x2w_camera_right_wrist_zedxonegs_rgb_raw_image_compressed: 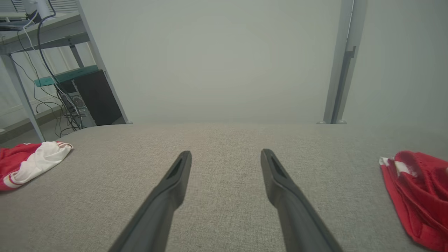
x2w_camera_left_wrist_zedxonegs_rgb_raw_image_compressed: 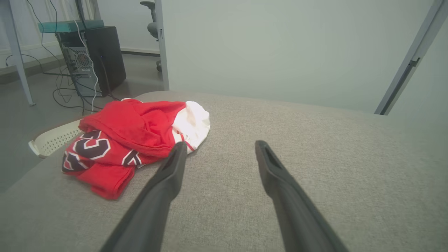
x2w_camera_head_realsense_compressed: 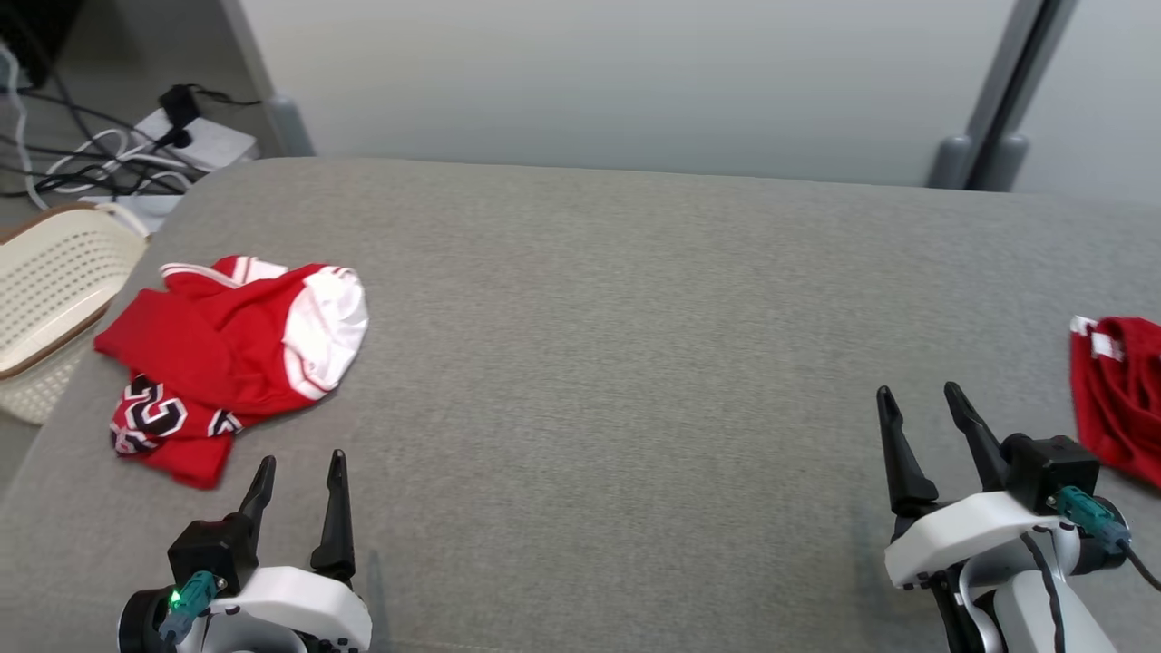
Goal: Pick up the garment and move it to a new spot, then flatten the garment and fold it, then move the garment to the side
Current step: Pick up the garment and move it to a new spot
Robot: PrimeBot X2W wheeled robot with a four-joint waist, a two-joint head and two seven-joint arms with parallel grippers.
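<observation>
We look down on a wide grey woven fabric surface [x2w_camera_head_realsense_compressed: 590,363], flat and smooth, with rounded far corners. Behind it at 12 o'clock stands a plain pale grey-green partition wall [x2w_camera_head_realsense_compressed: 635,73], and a slanted grey metal post [x2w_camera_head_realsense_compressed: 1007,100] rises at 1 o'clock. Off the corner at 10 o'clock, a white power strip [x2w_camera_head_realsense_compressed: 204,136] lies on the floor among tangled black and white cables [x2w_camera_head_realsense_compressed: 82,168]. A cream perforated plastic basket [x2w_camera_head_realsense_compressed: 45,290] sits just beside the surface's left edge at 9 o'clock, below its level. In the left wrist view a black computer tower [x2w_camera_left_wrist_zedxonegs_rgb_raw_image_compressed: 101,56] stands on the floor beyond, under a flat teal board [x2w_camera_left_wrist_zedxonegs_rgb_raw_image_compressed: 70,25]. The crumpled red and white jersey garment [x2w_camera_head_realsense_compressed: 227,354], with black-and-white numerals, lies bunched on the surface near its left edge at 9 o'clock. It is at 11 o'clock from our left gripper [x2w_camera_head_realsense_compressed: 302,460], with a strip of grey fabric between them. That gripper's two dark fingers are spread apart and hold nothing. Our right gripper [x2w_camera_head_realsense_compressed: 918,392], at 4 o'clock on the surface, also has its fingers parted and empty. At 3 o'clock from it, near but apart, a second bunched red cloth [x2w_camera_head_realsense_compressed: 1120,408] with a white trim lies at the right edge, partly out of frame.
</observation>
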